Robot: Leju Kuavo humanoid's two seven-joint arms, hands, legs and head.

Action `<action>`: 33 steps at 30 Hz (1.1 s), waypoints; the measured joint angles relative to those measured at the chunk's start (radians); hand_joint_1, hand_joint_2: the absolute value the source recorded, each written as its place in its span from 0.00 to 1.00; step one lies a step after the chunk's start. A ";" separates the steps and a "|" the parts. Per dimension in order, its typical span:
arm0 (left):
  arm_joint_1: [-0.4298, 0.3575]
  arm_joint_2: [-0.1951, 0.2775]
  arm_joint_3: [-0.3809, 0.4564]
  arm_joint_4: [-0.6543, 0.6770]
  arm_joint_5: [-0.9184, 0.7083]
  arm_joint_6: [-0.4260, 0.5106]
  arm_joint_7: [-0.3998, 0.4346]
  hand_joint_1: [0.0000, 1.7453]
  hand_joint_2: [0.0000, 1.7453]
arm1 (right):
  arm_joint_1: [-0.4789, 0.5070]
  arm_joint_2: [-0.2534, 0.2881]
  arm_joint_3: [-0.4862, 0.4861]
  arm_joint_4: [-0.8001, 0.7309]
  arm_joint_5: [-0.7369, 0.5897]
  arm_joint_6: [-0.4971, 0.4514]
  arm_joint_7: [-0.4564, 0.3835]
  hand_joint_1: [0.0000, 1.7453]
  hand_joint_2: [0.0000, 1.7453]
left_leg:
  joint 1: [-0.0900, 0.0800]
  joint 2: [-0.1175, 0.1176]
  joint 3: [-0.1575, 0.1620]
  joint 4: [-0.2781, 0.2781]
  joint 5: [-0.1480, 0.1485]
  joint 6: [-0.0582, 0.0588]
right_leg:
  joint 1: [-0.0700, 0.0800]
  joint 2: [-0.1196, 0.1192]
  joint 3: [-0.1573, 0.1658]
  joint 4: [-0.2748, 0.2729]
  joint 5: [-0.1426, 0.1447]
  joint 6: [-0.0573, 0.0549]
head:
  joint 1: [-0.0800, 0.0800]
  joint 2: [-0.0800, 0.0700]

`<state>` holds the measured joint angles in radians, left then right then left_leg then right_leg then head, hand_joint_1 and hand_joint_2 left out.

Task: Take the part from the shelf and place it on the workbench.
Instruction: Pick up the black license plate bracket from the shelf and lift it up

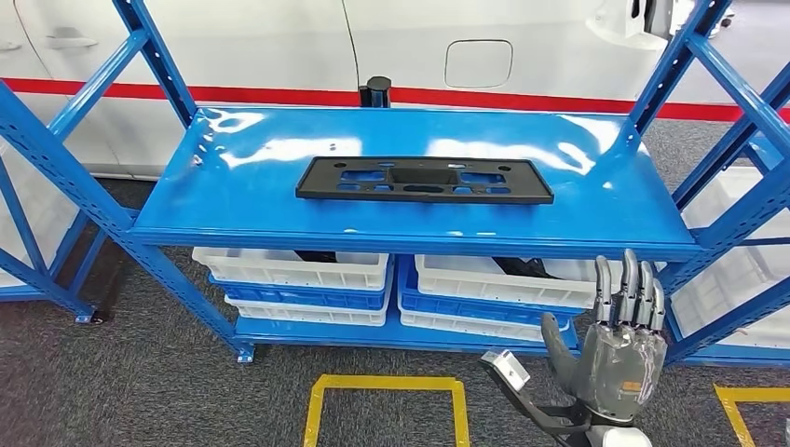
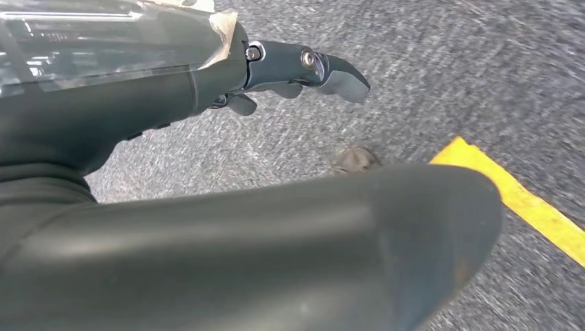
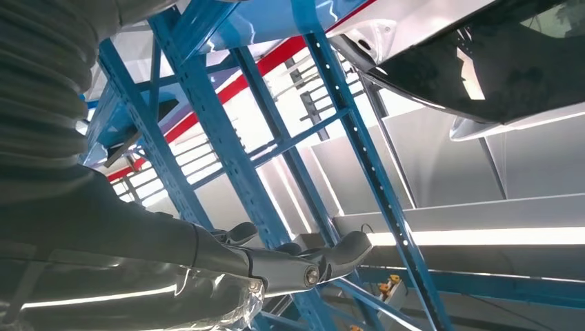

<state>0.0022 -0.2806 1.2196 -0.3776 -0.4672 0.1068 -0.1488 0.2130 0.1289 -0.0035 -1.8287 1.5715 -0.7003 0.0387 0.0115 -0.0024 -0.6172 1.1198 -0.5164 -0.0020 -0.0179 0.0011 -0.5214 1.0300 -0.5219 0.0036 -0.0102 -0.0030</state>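
A flat black plastic part [image 1: 424, 180] with several cut-outs lies in the middle of the blue shelf board [image 1: 233, 196] in the head view. My right hand [image 1: 617, 349] is raised in front of the shelf's lower right, below and right of the part, fingers straight up and apart, holding nothing. In the right wrist view the same right hand [image 3: 207, 269] sits before the blue shelf posts [image 3: 221, 145]. My left hand [image 2: 227, 76] hangs over grey carpet with its fingers stretched out and nothing in them.
White crates [image 1: 293, 270] [image 1: 498, 279] fill the level under the board. Blue uprights [image 1: 685, 56] and braces frame both shelf ends. A white vehicle body with a red stripe [image 1: 279, 93] stands behind. Yellow floor tape [image 1: 387, 386] [image 2: 524, 203] marks the carpet.
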 joint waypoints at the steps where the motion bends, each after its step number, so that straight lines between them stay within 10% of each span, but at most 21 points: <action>1: -0.001 0.000 0.001 0.000 -0.002 0.000 -0.001 0.00 0.00 | -0.003 -0.001 0.000 0.004 0.000 0.000 0.000 0.00 1.00 | -0.002 0.002 0.013 -0.040 0.004 0.003 | 0.000 0.000 0.005 -0.001 -0.005 0.006 | 0.000 0.000; 7: 0.001 0.000 0.013 0.000 -0.014 0.005 -0.007 0.00 0.00 | -0.019 -0.009 0.000 0.024 0.001 0.002 0.000 0.00 1.00 | -0.006 0.001 0.056 -0.085 0.018 0.050 | 0.006 -0.001 0.007 0.059 -0.027 0.045 | 0.005 0.000; 11: -0.001 0.000 0.016 0.000 -0.017 0.009 -0.007 0.00 0.00 | -0.026 -0.013 0.000 0.039 0.000 0.002 -0.002 0.00 1.00 | -0.009 -0.001 0.067 -0.085 0.004 0.060 | 0.005 -0.001 -0.123 0.257 -0.109 0.034 | 0.011 0.000; 15: 0.000 0.000 0.021 0.000 -0.024 0.016 -0.007 0.00 0.00 | -0.034 -0.016 -0.001 0.057 0.000 0.002 -0.003 0.00 1.00 | -0.010 -0.005 0.096 -0.085 -0.019 0.052 | 0.006 -0.001 -0.096 0.099 -0.001 0.059 | 0.011 0.000; 21: -0.002 -0.003 0.026 0.001 -0.039 0.021 -0.009 0.00 0.00 | -0.048 -0.018 -0.003 0.074 -0.001 0.002 -0.005 0.00 1.00 | -0.009 -0.003 0.119 -0.054 -0.037 0.022 | 0.012 -0.004 -0.042 0.004 0.027 0.008 | 0.006 0.000; 27: -0.003 -0.005 0.031 0.001 -0.049 0.037 -0.011 0.00 0.00 | -0.069 -0.018 -0.006 0.099 0.001 0.001 -0.014 0.00 1.00 | -0.001 -0.001 -0.086 0.191 -0.104 -0.002 | 0.005 0.001 0.008 -0.005 -0.006 -0.017 | -0.001 0.000; 33: -0.002 -0.006 0.042 0.001 -0.077 0.081 -0.006 0.00 0.00 | -0.105 -0.032 -0.005 0.141 0.001 0.012 0.005 0.00 1.00 | -0.006 0.000 -0.044 -0.054 0.078 0.015 | 0.008 0.005 0.048 -0.006 -0.051 0.010 | -0.004 0.000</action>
<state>0.0007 -0.2868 1.2614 -0.3768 -0.5442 0.1877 -0.1551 0.1078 0.0972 -0.0084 -1.6881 1.5721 -0.6878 0.0438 0.0050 -0.0025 -0.6610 1.0655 -0.4385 0.0127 -0.0096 0.0065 -0.4731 1.0242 -0.5730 0.0139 -0.0143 -0.0029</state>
